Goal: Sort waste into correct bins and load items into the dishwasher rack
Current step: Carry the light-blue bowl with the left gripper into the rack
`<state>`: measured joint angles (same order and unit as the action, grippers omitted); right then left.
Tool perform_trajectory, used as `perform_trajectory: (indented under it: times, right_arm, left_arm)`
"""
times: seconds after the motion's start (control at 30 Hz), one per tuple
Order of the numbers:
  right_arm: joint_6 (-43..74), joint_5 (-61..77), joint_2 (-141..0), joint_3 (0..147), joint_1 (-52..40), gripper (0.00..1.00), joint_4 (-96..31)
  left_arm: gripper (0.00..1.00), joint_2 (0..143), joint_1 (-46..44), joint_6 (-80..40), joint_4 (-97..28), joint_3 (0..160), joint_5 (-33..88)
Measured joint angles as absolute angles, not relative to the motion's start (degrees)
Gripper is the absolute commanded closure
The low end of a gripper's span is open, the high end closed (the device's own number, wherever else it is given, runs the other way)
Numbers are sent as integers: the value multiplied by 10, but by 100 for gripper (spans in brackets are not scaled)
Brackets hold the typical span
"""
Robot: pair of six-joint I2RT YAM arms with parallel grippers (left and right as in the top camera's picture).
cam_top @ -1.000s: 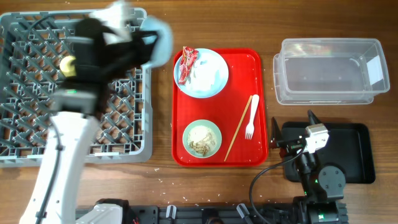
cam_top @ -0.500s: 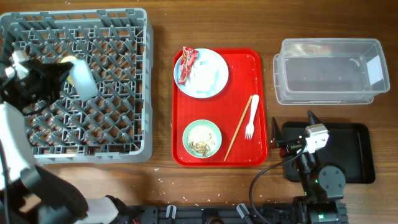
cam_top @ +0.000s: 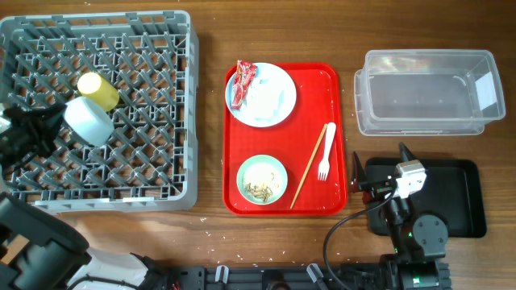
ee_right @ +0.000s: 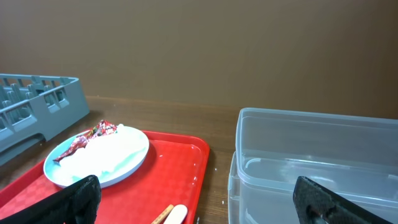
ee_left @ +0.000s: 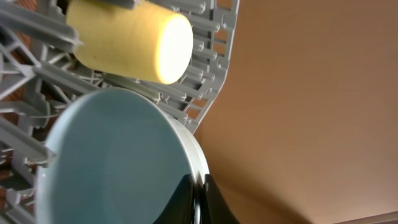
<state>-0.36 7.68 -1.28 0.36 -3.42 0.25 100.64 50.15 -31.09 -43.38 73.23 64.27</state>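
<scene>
While my left gripper [ee_left: 196, 198] pinches the rim of the light blue bowl [cam_top: 87, 121] over the dishwasher rack [cam_top: 153, 105], left of frame | step: seat it tilted between pegs, just below the yellow cup [cam_top: 98, 90], without knocking it | right gripper [cam_top: 379, 157]: spread wide, lower right.

- The left gripper [ee_left: 198, 198], clamped on the rim of the light blue bowl [cam_top: 87, 121], has moved from the far right corner of the dishwasher rack [cam_top: 153, 173] to its left side.
- The bowl is now just beside the yellow cup [cam_top: 97, 91].
</scene>
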Motion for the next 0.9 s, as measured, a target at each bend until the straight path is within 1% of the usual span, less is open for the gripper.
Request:
perform_trajectory:
  times: [0.07,0.17,0.37,0.43,0.47,0.53,0.63,0.7,0.8,0.9]
  right_arm:
    - [-4,77,-13,4,-34,0,3]
    - [-4,77,-13,4,-34,0,3]
    - [-4,77,-13,4,-34,0,3]
    - [-4,77,-13,4,-34,0,3]
    - [-4,77,-13,4,-34,0,3]
    - [-4,77,-13,4,-34,0,3]
    - [-4,77,-13,4,-34,0,3]
    - [-4,77,-13,4,-34,0,3]
    - [-4,77,-13,4,-34,0,3]
    - [-4,77,-13,4,-34,0,3]
  left_arm:
    - [74,1006,511,-306,-434,732,642]
    - [72,1006,527,-306,-435,732,642]
    - [60,1006,561,-305,-443,732,642]
    - [60,1006,573,-303,-444,732,642]
    - [64,1006,580,-302,-445,732,642]
    - [78,1006,592,-300,-449,732,642]
    - [92,1006,601,-288,-462,732,642]
    - [95,1006,596,-267,-474,732,642]
    - [96,1006,570,-253,-484,732,642]
    - [96,1004,519,-223,-492,732,642]
